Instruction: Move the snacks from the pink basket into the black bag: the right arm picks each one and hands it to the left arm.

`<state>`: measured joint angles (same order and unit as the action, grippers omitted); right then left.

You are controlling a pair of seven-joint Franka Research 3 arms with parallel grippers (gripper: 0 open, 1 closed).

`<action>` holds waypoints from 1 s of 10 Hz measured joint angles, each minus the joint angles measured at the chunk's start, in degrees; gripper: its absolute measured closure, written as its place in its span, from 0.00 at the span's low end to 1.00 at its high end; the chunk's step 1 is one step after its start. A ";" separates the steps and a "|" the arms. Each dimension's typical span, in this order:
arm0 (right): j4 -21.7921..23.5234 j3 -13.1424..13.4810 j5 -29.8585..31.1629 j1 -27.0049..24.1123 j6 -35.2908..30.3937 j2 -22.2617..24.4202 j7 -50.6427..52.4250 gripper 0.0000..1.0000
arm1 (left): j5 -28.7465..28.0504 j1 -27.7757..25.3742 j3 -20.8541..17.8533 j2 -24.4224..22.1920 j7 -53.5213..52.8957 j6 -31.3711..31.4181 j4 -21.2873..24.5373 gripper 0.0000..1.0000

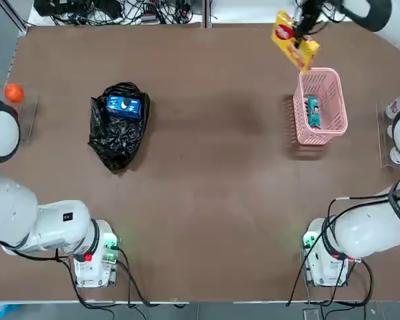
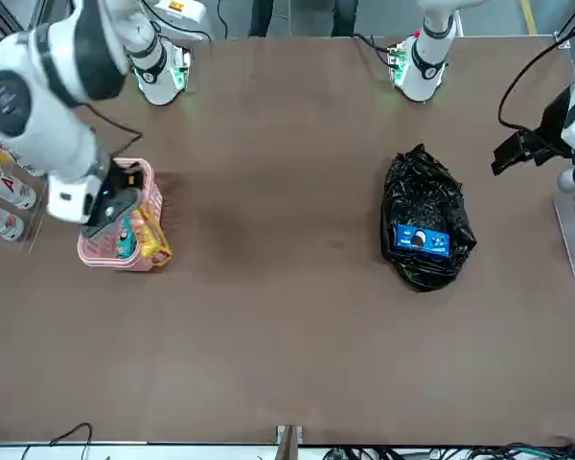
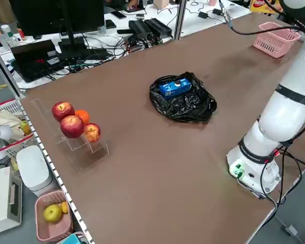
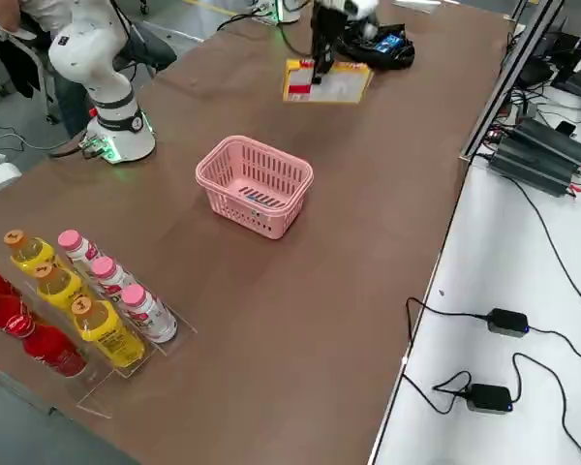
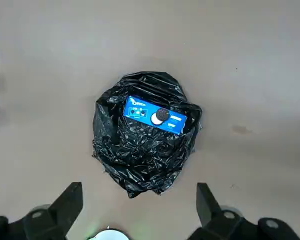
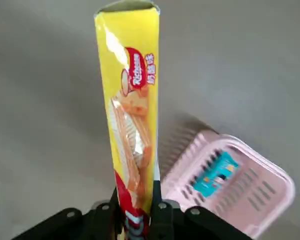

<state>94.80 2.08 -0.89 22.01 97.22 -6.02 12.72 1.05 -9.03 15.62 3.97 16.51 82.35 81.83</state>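
Right end effector (image 6: pixel 137 207) lifts the yellow snack packet (image 1: pixel 292 40)

It is closed on the packet's lower end, in the air at 11 o'clock from the pink basket (image 1: pixel 330 123), where the teal packet (image 1: pixel 313 111) lies. The left end effector (image 5: pixel 135 202) hangs fully open above the black bag (image 1: pixel 113 137), which carries the blue packet (image 1: pixel 124 106).

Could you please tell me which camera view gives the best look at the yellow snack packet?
The right wrist view: the yellow packet fills it, printed face clear, clamped in the right gripper. The top view and right side view show it smaller, above the table. The front view shows only a bit behind the arm; the other views miss it.
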 joint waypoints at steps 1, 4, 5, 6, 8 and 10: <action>-2.20 -0.11 0.10 5.47 0.51 -0.08 -4.77 0.77 | 1.43 0.14 0.22 0.03 2.24 -0.03 0.00 0.00; -4.31 -0.10 0.95 14.52 6.99 -0.69 -7.42 0.77 | 3.74 0.67 0.65 0.36 7.13 -0.13 0.07 0.00; -4.61 -0.08 3.07 17.04 8.29 -1.23 -7.39 0.77 | 4.87 0.71 0.67 0.59 9.75 -0.14 0.07 0.00; -5.69 -0.07 5.10 19.82 9.20 -2.18 -7.41 0.77 | 6.25 0.76 0.79 0.83 14.12 -0.15 0.08 0.00; -9.14 -0.09 7.63 25.18 9.98 -5.08 -7.36 0.77 | 8.57 1.29 2.30 1.60 24.21 -0.16 0.10 0.00; -13.42 -0.07 8.77 29.16 10.80 -9.13 -7.37 0.77 | 9.21 3.32 4.46 2.99 32.79 0.60 0.10 0.00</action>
<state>81.37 2.01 7.89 51.17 108.01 -15.14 5.35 10.26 -5.71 20.08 6.96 49.30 82.95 81.93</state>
